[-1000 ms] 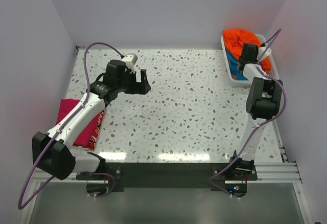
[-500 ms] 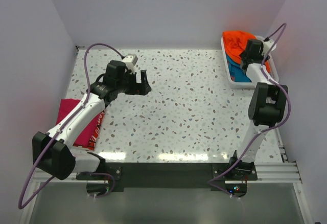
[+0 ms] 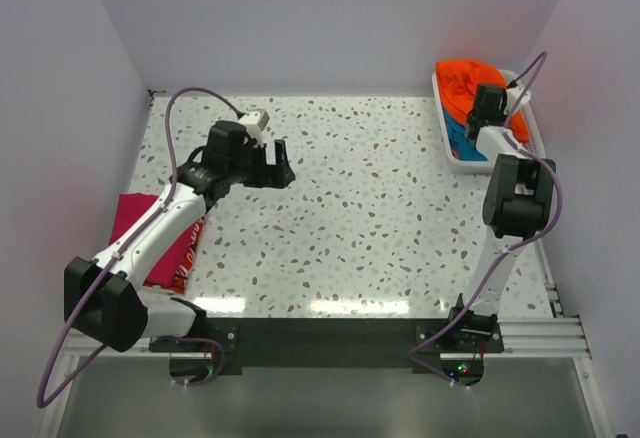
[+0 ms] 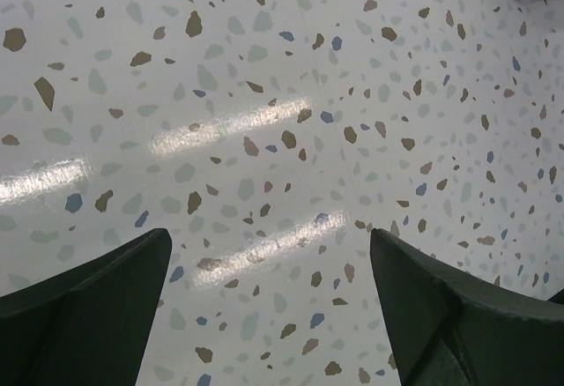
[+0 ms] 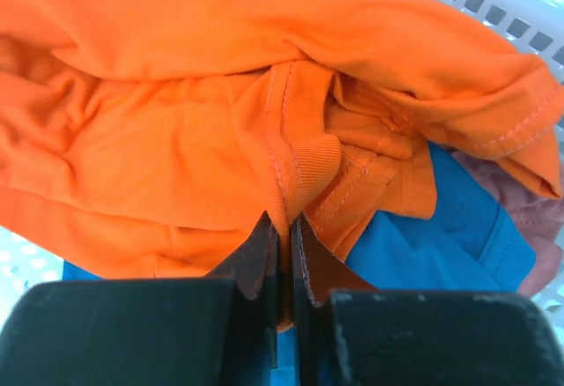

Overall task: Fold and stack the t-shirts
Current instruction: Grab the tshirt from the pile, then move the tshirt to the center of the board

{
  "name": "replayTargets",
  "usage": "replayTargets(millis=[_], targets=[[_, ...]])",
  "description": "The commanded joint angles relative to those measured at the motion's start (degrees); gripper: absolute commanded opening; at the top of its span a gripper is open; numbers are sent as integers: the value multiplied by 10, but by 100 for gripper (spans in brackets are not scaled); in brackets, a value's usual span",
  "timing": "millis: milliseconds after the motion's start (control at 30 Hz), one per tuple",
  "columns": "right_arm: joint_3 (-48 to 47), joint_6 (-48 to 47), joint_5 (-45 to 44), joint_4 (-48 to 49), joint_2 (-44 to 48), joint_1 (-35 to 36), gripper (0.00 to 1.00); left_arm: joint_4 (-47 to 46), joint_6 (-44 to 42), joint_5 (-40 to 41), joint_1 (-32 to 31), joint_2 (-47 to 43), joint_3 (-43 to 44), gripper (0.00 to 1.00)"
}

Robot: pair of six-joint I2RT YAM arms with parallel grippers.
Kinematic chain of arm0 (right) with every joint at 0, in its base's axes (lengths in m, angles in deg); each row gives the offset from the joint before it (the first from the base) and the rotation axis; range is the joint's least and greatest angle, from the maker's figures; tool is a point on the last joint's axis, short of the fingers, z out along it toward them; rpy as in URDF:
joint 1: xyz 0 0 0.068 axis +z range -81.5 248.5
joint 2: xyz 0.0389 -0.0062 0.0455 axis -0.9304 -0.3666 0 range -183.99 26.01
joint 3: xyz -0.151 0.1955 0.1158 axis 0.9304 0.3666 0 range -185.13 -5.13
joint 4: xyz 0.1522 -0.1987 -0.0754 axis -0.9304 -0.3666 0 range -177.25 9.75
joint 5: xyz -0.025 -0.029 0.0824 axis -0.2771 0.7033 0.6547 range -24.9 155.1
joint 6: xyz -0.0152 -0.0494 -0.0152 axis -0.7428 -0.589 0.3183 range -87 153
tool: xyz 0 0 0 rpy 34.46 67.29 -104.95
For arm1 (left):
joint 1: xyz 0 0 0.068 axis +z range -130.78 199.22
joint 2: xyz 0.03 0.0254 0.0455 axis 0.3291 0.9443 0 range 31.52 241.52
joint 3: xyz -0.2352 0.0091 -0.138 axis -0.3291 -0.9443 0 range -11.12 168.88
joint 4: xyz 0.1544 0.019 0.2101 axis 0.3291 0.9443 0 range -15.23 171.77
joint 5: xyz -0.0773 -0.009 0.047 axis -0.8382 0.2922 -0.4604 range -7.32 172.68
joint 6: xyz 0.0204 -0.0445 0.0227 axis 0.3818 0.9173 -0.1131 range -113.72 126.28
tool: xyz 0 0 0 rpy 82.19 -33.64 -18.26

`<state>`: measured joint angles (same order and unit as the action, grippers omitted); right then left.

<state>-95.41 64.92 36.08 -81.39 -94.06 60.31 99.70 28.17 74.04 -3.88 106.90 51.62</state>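
**Q:** Right claw, state?
**A:** I read the right claw (image 5: 282,232) as pinched nearly closed on a ridge of the orange t-shirt (image 5: 176,130), at a stitched seam; only a sliver shows between the jaws, and cloth fills it.

**Q:** Which way does the shirt lie from the pinch?
**A:** Ahead of the tips, spreading to both sides, more of it to the left in the wrist view; the gripped seam runs straight away from the claw, roughly in line with the jaws; the rest is a crumpled heap, so I can't name a long axis for the whole garment.

**Q:** Container and contents?
**A:** White lattice basket (image 3: 441,118) at the far right corner of the counter (image 3: 380,208); orange on top; teal-blue t-shirt (image 5: 463,218) beneath it, touching; a pale pinkish cloth (image 5: 539,205) at the view's edge, which I can't identify.

**Q:** Other arm?
**A:** Left claw (image 3: 276,160) hangs wide open above the counter, nothing between its fingers, well apart from the basket; magenta t-shirt (image 3: 132,210) lies at the counter's left edge, partly under that arm.

**Q:** Next move?
**A:** My judgement: the right arm is plainly nearer; lift over the basket wall, then leftward toward mid-counter; the risk is the teal shirt riding along.
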Motion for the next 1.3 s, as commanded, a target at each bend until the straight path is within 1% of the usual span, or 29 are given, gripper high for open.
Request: replayTargets(millis=[0, 167, 200, 267, 300, 467, 533, 567, 600, 633, 667, 700, 733, 767, 800, 867, 900, 967, 1033, 1100, 1133, 1167, 1200, 1233, 1267], targets=[[26, -7, -30, 57, 62, 12, 0, -23, -7, -10, 6, -20, -3, 100], [94, -47, -85, 109, 149, 56, 0, -29, -4, -19, 6, -34, -10, 100], [103, -59, -95, 119, 182, 70, 0, -32, -4, -23, 6, -37, -12, 100], [132, -72, -118, 133, 215, 82, 0, -38, -2, -30, 6, -48, -17, 100], [139, -83, -124, 139, 246, 108, 0, -39, -1, -31, 6, -56, -20, 100], [186, -101, -159, 140, 352, 171, 0, -44, 12, -28, 6, -80, -32, 100], [185, -129, -162, 137, 399, 219, 0, -47, 24, -24, 6, -94, -42, 100], [169, -139, -159, 131, 414, 235, 0, -51, 28, -22, 6, -99, -46, 100], [156, -156, -144, 106, 425, 264, 0, -52, 33, -20, 6, -109, -53, 100], [137, -158, -127, 82, 438, 275, 0, -53, 46, -17, 6, -115, -56, 100], [92, -150, -91, 55, 443, 287, 0, -59, 52, -14, 6, -120, -60, 100], [71, -152, -56, 21, 446, 306, 0, -66, 58, -13, 6, -131, -69, 100], [48, -157, -40, -1, 449, 322, 0, -70, 71, -13, 6, -137, -74, 100], [2, -159, -40, -19, 450, 340, 0, -73, 76, -10, 6, -141, -76, 100], [-16, -158, -9, -47, 452, 371, 0, -73, 82, -8, 6, -148, -77, 100], [-67, -152, 12, -76, 459, 401, 0, -76, 96, -6, 6, -156, -77, 100], [-78, -145, 22, -91, 462, 430, 0, -79, 100, -6, 6, -164, -80, 100], [-109, -136, 50, -111, 465, 449, 0, -86, 114, -5, 6, -171, -81, 100], [-122, -114, 64, -137, 456, 450, 0, -88, 121, -3, 6, -177, -82, 100], [-140, -107, 56, -179, 434, 451, 4, -89, 126, 6, 6, -176, -82, 100], [-140, -104, 48, -187, 427, 451, 7, -91, 127, 8, 6, -175, -81, 100], [-120, -106, 38, -188, 423, 450, 12, -92, 129, 11, 6, -174, -82, 100], [-105, -107, 29, -182, 414, 448, 29, -92, 130, 13, 6, -171, -84, 100], [-79, -106, 18, -181, 407, 444, 38, -95, 134, 17, 6, -169, -87, 100], [-71, -95, 19, -190, 396, 427, 42, -95, 136, 18, 6, -166, -94, 100]])
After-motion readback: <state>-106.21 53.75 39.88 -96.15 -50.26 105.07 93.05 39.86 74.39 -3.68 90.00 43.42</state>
